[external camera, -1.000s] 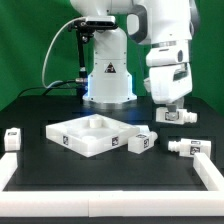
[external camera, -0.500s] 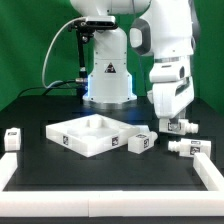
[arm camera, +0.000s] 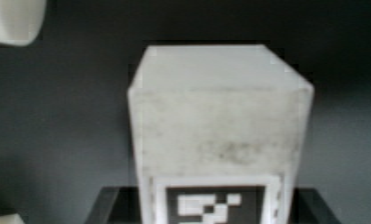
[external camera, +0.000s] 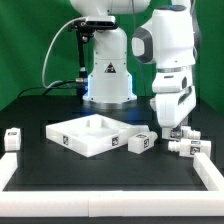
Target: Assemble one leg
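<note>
My gripper (external camera: 177, 127) hangs low over the black mat at the exterior view's right, shut on a leg (external camera: 182, 131), a small white post with square tags. In the wrist view that leg (arm camera: 217, 110) fills the picture, with a tag at its near end. It sits between my dark fingers (arm camera: 121, 205), and the gripper's midpoint (arm camera: 214, 208) falls on that tag. Whether the held leg touches the mat is hidden by the loose leg in front of it. The white square tabletop (external camera: 72, 138) lies at the middle of the mat.
One loose leg (external camera: 141, 143) lies against the tabletop's right corner. Another leg (external camera: 192, 149) lies just in front of my gripper in the exterior view, and a third (external camera: 12, 138) at the far left. White bars (external camera: 209, 172) edge the mat. The robot base (external camera: 108, 78) stands behind.
My gripper has moved down and toward the exterior view's right with the leg in it, coming close to the mat beside the right-hand loose leg.
</note>
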You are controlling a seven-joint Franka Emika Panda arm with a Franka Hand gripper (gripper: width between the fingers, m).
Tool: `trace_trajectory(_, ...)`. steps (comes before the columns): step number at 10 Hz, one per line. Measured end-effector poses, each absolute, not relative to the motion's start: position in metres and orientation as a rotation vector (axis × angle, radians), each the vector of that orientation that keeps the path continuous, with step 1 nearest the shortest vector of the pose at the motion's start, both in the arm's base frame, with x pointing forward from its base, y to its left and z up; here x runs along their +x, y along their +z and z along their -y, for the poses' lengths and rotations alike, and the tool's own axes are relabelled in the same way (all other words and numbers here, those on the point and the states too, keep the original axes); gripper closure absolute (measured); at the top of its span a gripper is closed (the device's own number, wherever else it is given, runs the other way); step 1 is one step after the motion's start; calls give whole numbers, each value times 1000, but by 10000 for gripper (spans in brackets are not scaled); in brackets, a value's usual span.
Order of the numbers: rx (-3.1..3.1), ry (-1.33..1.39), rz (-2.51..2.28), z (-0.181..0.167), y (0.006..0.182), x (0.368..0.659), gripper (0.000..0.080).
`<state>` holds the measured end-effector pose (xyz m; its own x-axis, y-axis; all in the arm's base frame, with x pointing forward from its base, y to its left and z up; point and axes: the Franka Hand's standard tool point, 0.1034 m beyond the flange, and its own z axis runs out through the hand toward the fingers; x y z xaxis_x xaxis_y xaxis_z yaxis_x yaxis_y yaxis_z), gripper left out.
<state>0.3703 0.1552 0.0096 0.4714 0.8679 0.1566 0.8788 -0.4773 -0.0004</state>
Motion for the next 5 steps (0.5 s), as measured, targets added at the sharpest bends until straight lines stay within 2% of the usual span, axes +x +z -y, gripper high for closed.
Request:
trace_trajectory(1,-2626,-197,1564,-154,12,371,406)
trace_trajectory(2,-2645,-155,1572,-145,28,375,269)
trace_trajectory(3,-2667,-97,1588,-128,51,381,269)
trace_trajectory(4,-2699,-52,1590,-107,79,390,171)
trace_trajectory(5,-2696,-33,1637,-88,103,401,156)
